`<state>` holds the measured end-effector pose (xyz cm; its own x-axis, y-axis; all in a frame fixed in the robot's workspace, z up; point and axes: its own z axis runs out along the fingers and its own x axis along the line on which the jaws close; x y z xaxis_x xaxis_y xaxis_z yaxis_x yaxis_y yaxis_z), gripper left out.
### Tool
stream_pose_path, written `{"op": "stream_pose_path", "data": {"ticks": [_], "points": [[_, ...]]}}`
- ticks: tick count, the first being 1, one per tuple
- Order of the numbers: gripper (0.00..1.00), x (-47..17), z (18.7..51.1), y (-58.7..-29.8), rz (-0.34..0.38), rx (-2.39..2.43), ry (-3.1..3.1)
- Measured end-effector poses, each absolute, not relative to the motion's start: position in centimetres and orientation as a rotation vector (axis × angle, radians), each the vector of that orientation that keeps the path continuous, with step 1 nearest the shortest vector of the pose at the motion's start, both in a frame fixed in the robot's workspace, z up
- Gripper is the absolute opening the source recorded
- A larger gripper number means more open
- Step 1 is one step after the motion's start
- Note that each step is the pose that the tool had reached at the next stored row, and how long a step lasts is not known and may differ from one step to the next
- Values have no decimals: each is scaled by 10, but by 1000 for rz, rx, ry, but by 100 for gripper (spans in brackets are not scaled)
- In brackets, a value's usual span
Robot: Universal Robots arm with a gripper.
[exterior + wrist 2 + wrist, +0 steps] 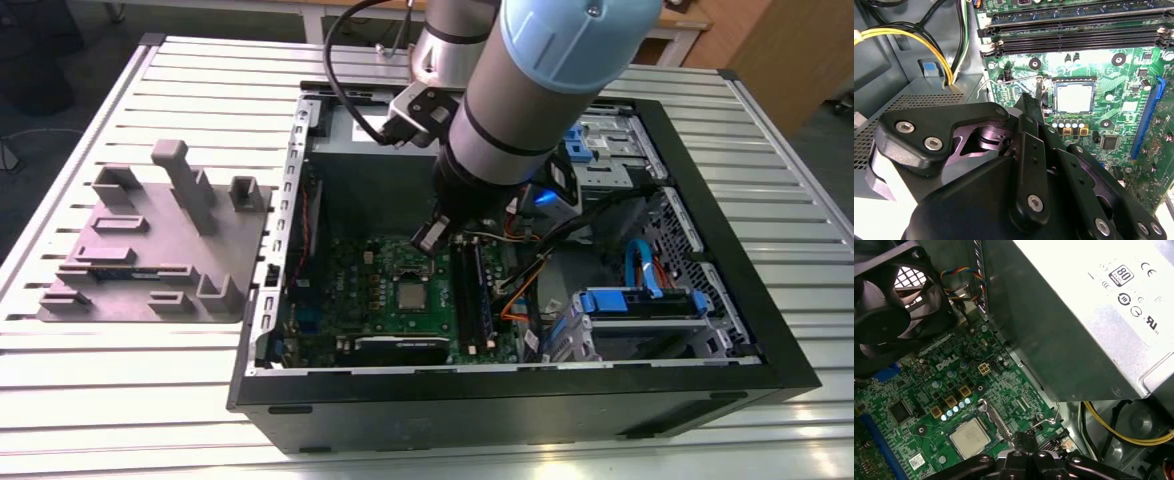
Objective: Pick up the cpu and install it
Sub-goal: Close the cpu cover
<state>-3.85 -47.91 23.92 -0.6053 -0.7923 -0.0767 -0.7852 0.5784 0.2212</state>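
Observation:
The cpu (414, 293) lies flat in the square socket in the middle of the green motherboard (350, 300), its silver top facing up. Both wrist views show the cpu (1074, 97) (970, 437) seated inside the socket's metal frame. My gripper (430, 238) hangs inside the open computer case, just above the board and beside the socket. Its black fingers (1026, 130) come together to one tip with nothing between them. That tip (1025, 441) sits close to the thin wire socket lever (1046, 420), which also shows as a bent wire (1004, 80) next to the socket.
The big grey power supply (1089, 315) walls off one side of the case. A black fan (884, 305), long memory slots (1074, 42), yellow cables (914, 37) and blue drive brackets (641, 300) crowd the case. A grey parts fixture (154, 245) lies on the slatted table.

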Motion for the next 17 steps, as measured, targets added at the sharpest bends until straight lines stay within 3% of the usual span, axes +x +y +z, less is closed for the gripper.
{"op": "stream_pose_path", "data": {"ticks": [17], "points": [[10, -38, 239, -485, -364, 1381, -2764]]}}
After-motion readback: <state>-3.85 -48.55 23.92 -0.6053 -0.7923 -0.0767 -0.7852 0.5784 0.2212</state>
